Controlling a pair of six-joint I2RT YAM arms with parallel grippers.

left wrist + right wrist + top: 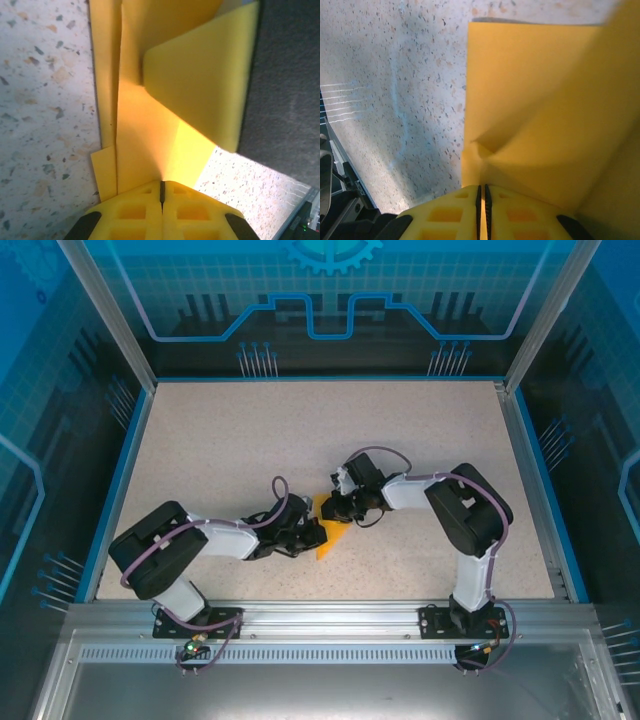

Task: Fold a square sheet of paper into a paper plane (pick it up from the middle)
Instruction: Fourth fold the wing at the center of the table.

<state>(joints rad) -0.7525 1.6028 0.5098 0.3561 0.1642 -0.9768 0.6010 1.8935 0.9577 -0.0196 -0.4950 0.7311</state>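
The square sheet of paper is orange-yellow and folded into layers, lying on the table between my two arms. In the left wrist view the paper shows stacked flat layers, with my right gripper's yellow finger above them. My left gripper is shut, pinching a crease of the paper at its fingertips. In the top view, the left gripper sits at the paper's left side. My right gripper meets it from the upper right. In the right wrist view the right gripper is slightly open at a fold of the paper, which rises to the right.
The speckled beige table has a blue rim and metal frame posts at its far corners. The dark blurred body of my right gripper stands close behind its yellow finger in the left wrist view. Both arms crowd the middle front of the table.
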